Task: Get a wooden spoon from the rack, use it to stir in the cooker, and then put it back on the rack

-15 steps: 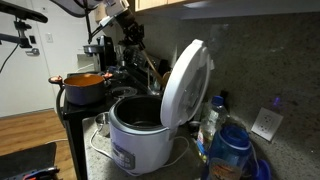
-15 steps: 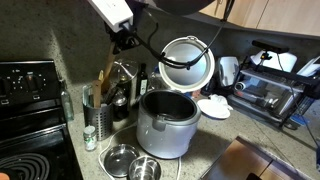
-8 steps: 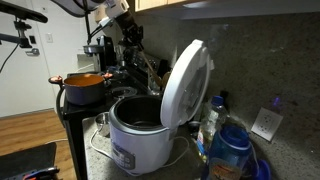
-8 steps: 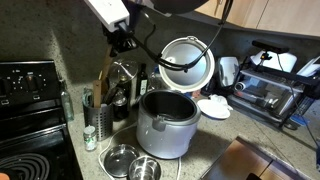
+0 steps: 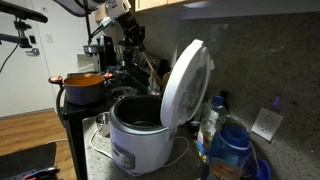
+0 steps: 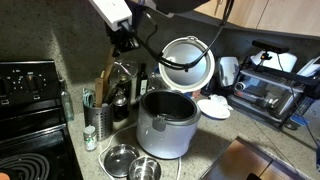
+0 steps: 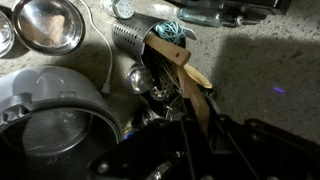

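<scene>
- White plastic forms the cooker, a round body whose big oval lid stands hinged upright at its back.
- We see its inner pot open at the top, dark inside. We cannot tell whether anything is in it.
- On the cooker's front we make out a small label, but the writing is too small for us to read.
- Just beside the cooker stands the rack, a shiny metal holder crowded with upright handles, some black and some shiny metal.
- Over the rack hangs the gripper. In the wrist view its dark fingers sit on either side of a thin wooden handle, and the jaws look pinched onto it.
- That handle belongs to the wooden spoon, which is light brown, smooth and flat and widens toward its end. It is at the rack among the other utensils, beside the cooker and not in it.
- Near the cooker's foot two round metal dishes lie on the speckled grey stone countertop, with a small perforated metal shaker close by.
- Beyond the cooker in an exterior view sits an orange pot, and we cannot see what it holds.
- On the cooker's lid side in that same view stands a blue bottle of translucent plastic.
</scene>
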`<action>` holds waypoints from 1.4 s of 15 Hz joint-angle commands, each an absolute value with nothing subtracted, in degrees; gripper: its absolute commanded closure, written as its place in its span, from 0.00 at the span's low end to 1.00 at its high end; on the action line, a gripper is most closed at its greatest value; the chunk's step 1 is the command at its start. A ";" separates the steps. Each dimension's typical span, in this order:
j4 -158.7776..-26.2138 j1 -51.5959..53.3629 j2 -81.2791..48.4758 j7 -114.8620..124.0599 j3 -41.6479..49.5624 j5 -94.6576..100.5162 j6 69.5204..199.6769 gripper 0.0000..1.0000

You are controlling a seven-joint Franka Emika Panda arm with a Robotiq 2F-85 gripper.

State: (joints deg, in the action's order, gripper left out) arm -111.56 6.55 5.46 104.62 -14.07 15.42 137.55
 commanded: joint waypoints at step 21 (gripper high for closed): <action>-108.20 8.26 8.51 103.67 -13.49 10.60 126.05 0.95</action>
State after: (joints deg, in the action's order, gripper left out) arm -108.13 7.94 7.82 104.62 -13.75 12.82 127.50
